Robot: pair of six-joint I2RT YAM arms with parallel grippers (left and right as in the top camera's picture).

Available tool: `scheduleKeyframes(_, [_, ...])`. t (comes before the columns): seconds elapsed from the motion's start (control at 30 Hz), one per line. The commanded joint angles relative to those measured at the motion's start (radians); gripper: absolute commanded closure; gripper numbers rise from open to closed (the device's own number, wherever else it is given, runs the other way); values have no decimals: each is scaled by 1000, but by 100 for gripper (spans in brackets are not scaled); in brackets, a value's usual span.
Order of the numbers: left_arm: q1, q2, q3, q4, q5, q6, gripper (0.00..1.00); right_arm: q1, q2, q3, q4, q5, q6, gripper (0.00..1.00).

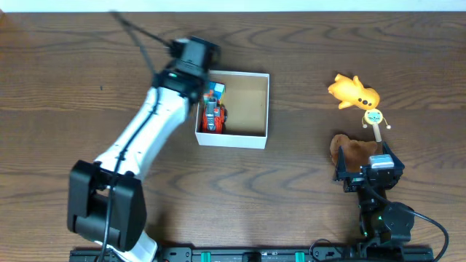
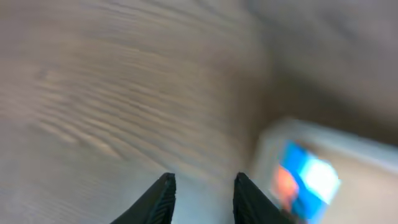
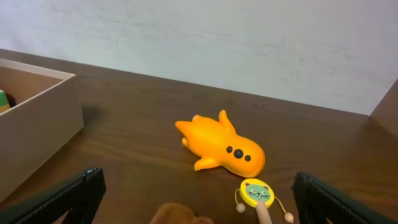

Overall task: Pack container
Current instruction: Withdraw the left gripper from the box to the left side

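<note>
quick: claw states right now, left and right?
Left claw: open a little, nothing in it.
Right claw: wide open, nothing in it.

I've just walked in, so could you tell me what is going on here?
Two robot arms are packing toys into the container. The left gripper, slightly parted and empty, hovers at its rim; a red toy and a blue toy lie inside. The right gripper is open by a brown toy, an orange toy beyond.
</note>
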Motion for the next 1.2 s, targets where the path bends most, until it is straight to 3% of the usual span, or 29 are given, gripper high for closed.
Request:
scheduleKeyframes(0.0, [79, -26, 24, 24, -87, -154, 63, 5, -5, -2, -4, 3, -7, 1])
scheduleKeyframes(0.17, [141, -26, 24, 19, -87, -146, 25, 5, -5, -2, -4, 3, -7, 1])
scheduleKeyframes(0.23, [156, -26, 24, 18, -87, -111, 3, 5, -5, -2, -4, 3, -7, 1])
scheduleKeyframes(1.17, [188, -26, 23, 19, -87, -98, 2, 5, -5, -2, -4, 3, -7, 1])
